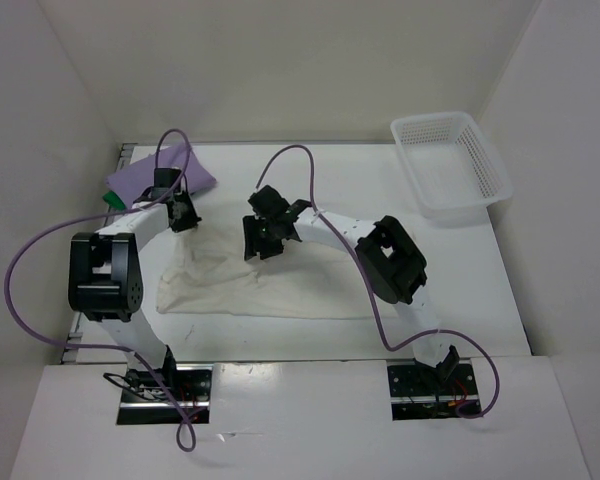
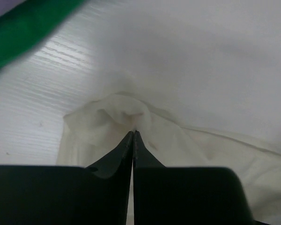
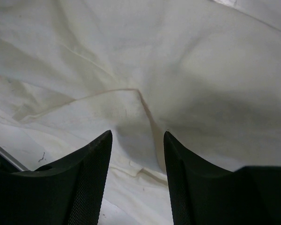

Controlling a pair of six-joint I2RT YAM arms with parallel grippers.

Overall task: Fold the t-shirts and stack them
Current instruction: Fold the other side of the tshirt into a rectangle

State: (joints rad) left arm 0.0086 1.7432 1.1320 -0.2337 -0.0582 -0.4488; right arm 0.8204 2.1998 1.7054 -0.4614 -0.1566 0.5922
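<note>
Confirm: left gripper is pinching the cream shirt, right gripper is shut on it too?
No. The right gripper is open, jaws apart above the cream shirt, as the right wrist view shows. The left gripper is pinching it.

A white wood-grain bench point(image 1: 485, 255) sits boxed in by plain white walls point(image 1: 310, 60) left, far and right, evenly lit.
</note>
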